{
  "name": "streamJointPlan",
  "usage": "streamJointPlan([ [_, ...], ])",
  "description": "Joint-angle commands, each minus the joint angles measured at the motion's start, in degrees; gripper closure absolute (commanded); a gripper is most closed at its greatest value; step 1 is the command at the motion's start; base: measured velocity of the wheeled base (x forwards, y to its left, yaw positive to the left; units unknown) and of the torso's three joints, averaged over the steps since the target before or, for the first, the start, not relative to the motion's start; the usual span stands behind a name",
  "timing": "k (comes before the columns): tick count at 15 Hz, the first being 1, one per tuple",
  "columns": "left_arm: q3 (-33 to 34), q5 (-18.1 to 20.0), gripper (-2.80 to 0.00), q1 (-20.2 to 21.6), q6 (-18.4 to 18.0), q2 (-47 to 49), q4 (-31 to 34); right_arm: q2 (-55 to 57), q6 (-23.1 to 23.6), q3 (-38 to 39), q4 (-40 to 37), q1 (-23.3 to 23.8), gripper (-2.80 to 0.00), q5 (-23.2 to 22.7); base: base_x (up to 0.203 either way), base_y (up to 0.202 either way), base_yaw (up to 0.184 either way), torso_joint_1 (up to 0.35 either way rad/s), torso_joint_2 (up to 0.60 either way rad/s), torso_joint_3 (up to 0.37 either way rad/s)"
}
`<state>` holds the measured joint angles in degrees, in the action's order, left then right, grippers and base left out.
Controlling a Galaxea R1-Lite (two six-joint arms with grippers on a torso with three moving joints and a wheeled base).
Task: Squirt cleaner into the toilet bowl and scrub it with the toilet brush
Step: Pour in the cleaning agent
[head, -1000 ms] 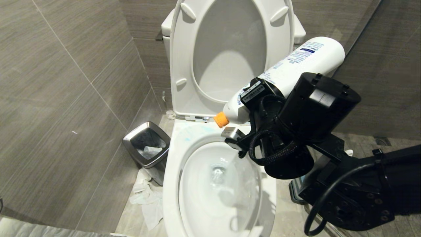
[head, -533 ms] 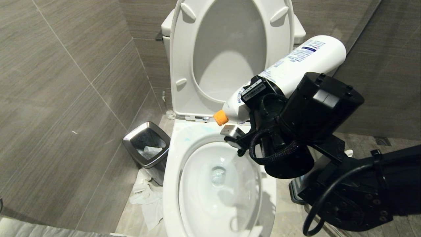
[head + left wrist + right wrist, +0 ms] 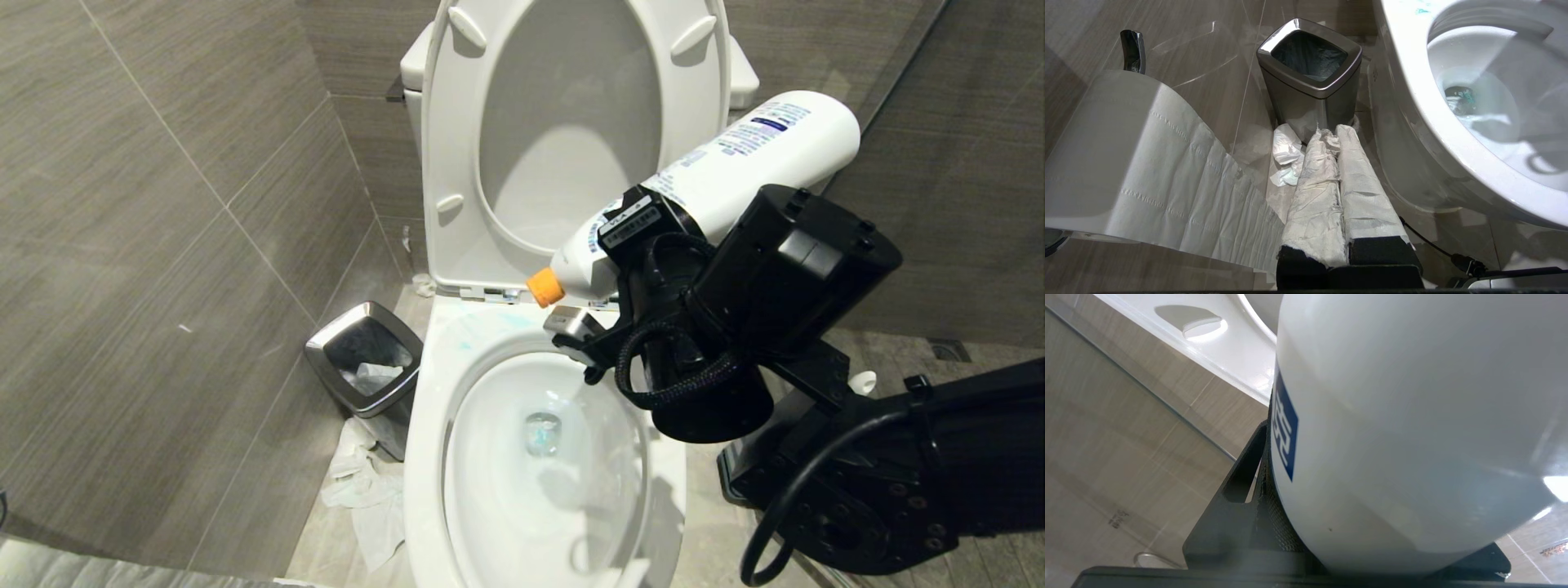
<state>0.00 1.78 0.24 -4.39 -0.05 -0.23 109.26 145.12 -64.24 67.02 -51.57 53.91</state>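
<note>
Grey tiled walls are framing the toilet bowl (image 3: 522, 490) while we are keeping our right gripper (image 3: 645, 245) clamped on the cleaner (image 3: 718, 180), tilting its orange cap bowlward so liquid runs out, left gripper (image 3: 1337, 134) pressed together, parked.

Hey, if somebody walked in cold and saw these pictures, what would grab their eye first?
First, the white cleaner bottle with its orange cap, tilted cap-down over the back rim of the open toilet bowl and clamped in the right claw. Next, the turquoise tint in the bowl's water. Left of the toilet stand a steel-rimmed waste bin and crumpled paper on the floor.
</note>
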Motion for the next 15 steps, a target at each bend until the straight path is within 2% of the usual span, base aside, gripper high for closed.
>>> streamJointPlan([
  [1, 0.4, 0.0, 0.00, 0.0, 0.0, 0.0, 0.0, 0.1, 0.7, -0.1, 0.7, 0.0, 0.00, 0.3, 0.000, 0.000, 0.000, 0.000, 0.00, 0.000],
  [3, 0.4, 0.0, 0.00, 0.0, 0.0, 0.0, 0.0, 0.6, -0.2, -0.2, 2.7, 0.1, 0.00, 0.4, 0.000, 0.000, 0.000, 0.000, 0.00, 0.000],
  [4, 0.4, 0.0, 0.00, 0.0, 0.0, 0.0, 0.0, 1.1, -2.5, -0.2, 3.3, 0.1, 0.00, 0.4, 0.000, 0.000, 0.000, 0.000, 0.00, 0.000],
  [8, 0.4, 0.0, 0.00, 0.0, 0.0, 0.0, 0.0, 2.0, -14.5, -1.4, 3.5, 0.0, 0.00, 1.1, 0.000, 0.000, 0.000, 0.000, 0.00, 0.000],
  [11, 0.4, 0.0, 0.00, 0.0, 0.0, 0.0, 0.0, 1.9, -23.1, -5.4, 3.0, -0.1, 0.00, 3.4, 0.000, 0.000, 0.000, 0.000, 0.00, 0.000],
  [13, 0.4, 0.0, 0.00, 0.0, 0.0, 0.0, 0.0, 1.2, -25.7, -9.1, 2.5, -0.2, 0.00, 4.1, 0.000, 0.000, 0.000, 0.000, 0.00, 0.000],
  [15, 0.4, 0.0, 0.00, 0.0, 0.0, 0.0, 0.0, -0.7, -26.1, -11.3, 2.0, -1.6, 0.00, 7.4, 0.000, 0.000, 0.000, 0.000, 0.00, 0.000],
])
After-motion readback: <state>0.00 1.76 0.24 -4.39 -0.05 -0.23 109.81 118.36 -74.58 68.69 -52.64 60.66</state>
